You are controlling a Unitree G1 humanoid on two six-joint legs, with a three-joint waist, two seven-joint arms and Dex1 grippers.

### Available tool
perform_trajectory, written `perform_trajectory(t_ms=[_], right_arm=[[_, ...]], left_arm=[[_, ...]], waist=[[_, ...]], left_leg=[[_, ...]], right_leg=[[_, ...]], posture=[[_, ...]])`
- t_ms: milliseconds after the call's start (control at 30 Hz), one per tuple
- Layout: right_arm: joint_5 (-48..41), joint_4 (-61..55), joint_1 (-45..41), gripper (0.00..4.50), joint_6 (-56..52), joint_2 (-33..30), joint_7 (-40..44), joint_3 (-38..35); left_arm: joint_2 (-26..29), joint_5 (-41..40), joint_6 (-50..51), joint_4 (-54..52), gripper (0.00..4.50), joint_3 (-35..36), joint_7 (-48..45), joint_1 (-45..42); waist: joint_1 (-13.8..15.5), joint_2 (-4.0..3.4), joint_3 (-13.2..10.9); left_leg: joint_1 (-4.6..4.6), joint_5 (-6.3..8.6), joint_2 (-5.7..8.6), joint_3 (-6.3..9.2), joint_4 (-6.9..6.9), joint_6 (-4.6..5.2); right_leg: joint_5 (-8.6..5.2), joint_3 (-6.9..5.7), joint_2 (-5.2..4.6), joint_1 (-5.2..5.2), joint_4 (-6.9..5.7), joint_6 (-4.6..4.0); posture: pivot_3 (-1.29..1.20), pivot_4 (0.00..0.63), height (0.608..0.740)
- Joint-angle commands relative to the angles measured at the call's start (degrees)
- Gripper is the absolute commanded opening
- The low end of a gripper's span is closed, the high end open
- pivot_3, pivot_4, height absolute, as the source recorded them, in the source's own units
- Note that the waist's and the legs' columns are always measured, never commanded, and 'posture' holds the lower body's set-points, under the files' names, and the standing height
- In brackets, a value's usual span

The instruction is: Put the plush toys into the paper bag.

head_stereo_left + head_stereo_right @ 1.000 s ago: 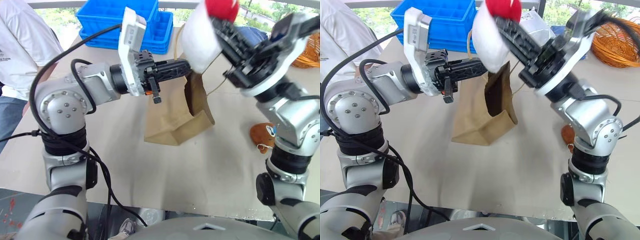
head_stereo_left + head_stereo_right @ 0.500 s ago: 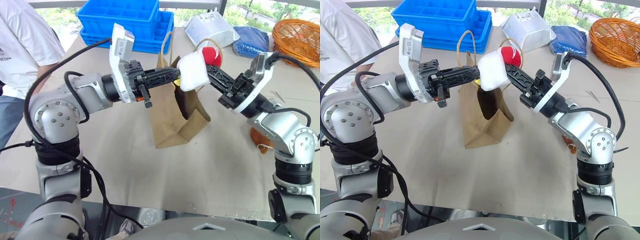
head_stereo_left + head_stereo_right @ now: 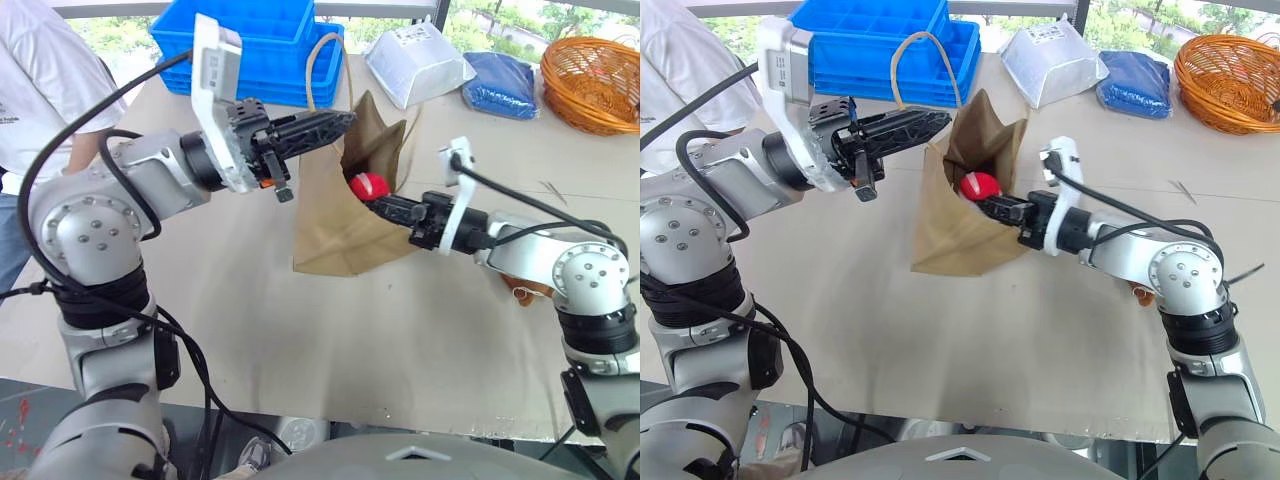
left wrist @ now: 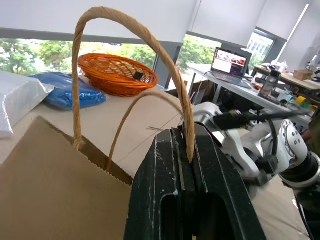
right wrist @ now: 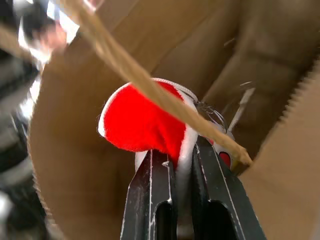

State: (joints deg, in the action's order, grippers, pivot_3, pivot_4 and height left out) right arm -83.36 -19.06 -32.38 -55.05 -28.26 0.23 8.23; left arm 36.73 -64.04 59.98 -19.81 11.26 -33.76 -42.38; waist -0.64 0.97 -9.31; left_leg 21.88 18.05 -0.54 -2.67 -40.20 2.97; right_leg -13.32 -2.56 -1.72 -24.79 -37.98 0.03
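I could read no brand or label on anything; the print on the silver-white foil pouch was too small to make out. At my far left a person in a white T-shirt stood beside the counter. Next came the stacked blue plastic compartment crates, whose contents I could not see.

My left end effector pointed to the right with its black fingers pressed together on one tan twisted-cord loop handle, holding up the plain brown kraft paper bag, which stood on the counter with its serrated mouth gaping toward my right arm. The second cord handle arched just beside the first.

Inside that mouth sat the white plush toy with a red rounded end. My right end effector reached into the bag, its fingers slightly parted with the toy's white fabric pinched between them.

Further right, the brown rounded plush toy lay on the counter, mostly hidden behind my right arm. Behind it were the blue packet and the orange woven wicker basket; I couldn't tell what it held.
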Motion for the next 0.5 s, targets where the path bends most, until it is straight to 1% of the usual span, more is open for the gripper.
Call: perform_trajectory(t_ms=[33,67,133,200,300,367,400,433,467,500], right_arm=[[5.62,-1.01,-1.17,1.41,-1.83,-0.94,4.2,1.0],[7.22,-1.53,-1.11,1.9,-1.9,-1.25,4.64,0.84],[11.03,-3.52,-0.55,2.87,-0.74,-2.74,6.31,-0.32],[14.92,-5.13,-0.09,2.87,0.73,-3.82,8.56,-0.59],[17.18,-6.99,1.14,2.87,2.67,-4.23,11.66,-2.84],[16.81,-9.73,2.98,2.87,3.53,-7.02,16.35,-6.26],[15.57,-11.26,4.36,3.43,3.9,-8.71,19.13,-8.74],[14.95,-13.14,5.83,3.73,4.37,-10.6,22.09,-10.82],[13.8,-14.91,7.31,4.16,4.64,-11.98,23.69,-13.06],[12.89,-16.56,8.64,4.44,5.68,-12.52,23.82,-15.69]], left_arm=[[0.86,0.52,-2.28,-2.19,0.0,0.15,-1.66,-1.52],[1.4,0.72,-2.42,-1.77,0.0,0.33,-2.07,-1.68],[4.51,2.09,-2.81,0.22,0.0,1.35,-4.49,-2.7],[7.1,2.6,-2.9,1.96,0.0,2.09,-6.35,-3.68],[10.14,3.71,-3.63,2.81,0.0,1.2,-10.11,-4.68],[9.26,4.55,-4.49,2.39,0.0,-0.35,-10.76,-4.64],[8.21,5.2,-5.26,1.8,0.0,-1.34,-10.83,-4.12],[7.25,5.78,-5.95,1.11,0.0,-2.21,-10.92,-3.46],[6.23,6.37,-6.58,0.44,0.0,-3.07,-10.89,-2.74],[5.02,7.02,-7.37,-0.11,0.0,-3.82,-10.73,-2.03]], waist=[[0.06,0.0,0.0],[0.07,0.0,0.0],[0.08,0.02,0.0],[0.05,0.01,-0.01],[-0.02,0.01,-0.01],[0.12,0.0,-0.02],[0.44,0.0,-0.02],[0.83,0.01,-0.03],[1.34,0.01,-0.03],[1.54,0.02,-0.03]], left_leg=[[0.02,0.0,0.0,-0.01,0.0,0.0],[0.03,0.0,0.0,-0.01,-0.01,0.01],[0.04,0.0,0.0,-0.01,-0.01,0.01],[0.04,0.0,0.0,0.0,-0.01,0.01],[0.02,0.0,0.0,-0.01,0.0,0.0],[0.03,0.0,0.0,-0.01,0.0,0.0],[0.05,0.0,0.0,0.0,0.0,0.01],[0.08,0.01,0.01,0.02,0.0,0.01],[0.1,0.03,0.01,0.03,-0.01,0.04],[0.11,0.05,0.01,0.02,-0.01,0.08]], right_leg=[[0.0,0.0,-0.01,0.0,0.02,0.0],[0.0,0.0,-0.01,0.0,0.03,0.0],[0.0,0.0,-0.02,0.0,0.04,0.0],[0.0,-0.01,-0.02,-0.01,0.03,0.0],[0.0,-0.02,-0.01,-0.01,0.03,0.0],[-0.01,-0.02,-0.01,-0.01,0.04,0.01],[-0.01,-0.02,-0.02,-0.01,0.06,0.01],[-0.01,-0.03,-0.03,-0.01,0.09,0.02],[-0.01,-0.03,-0.03,0.0,0.13,0.02],[-0.01,-0.03,-0.05,0.0,0.16,0.02]], posture=[[0.0,0.15,0.74],[0.0,0.15,0.74],[0.0,0.15,0.74],[0.0,0.15,0.74],[0.0,0.15,0.74],[0.0,0.15,0.74],[0.0,0.15,0.74],[0.0,0.15,0.74],[0.0,0.15,0.74],[0.0,0.15,0.74]])
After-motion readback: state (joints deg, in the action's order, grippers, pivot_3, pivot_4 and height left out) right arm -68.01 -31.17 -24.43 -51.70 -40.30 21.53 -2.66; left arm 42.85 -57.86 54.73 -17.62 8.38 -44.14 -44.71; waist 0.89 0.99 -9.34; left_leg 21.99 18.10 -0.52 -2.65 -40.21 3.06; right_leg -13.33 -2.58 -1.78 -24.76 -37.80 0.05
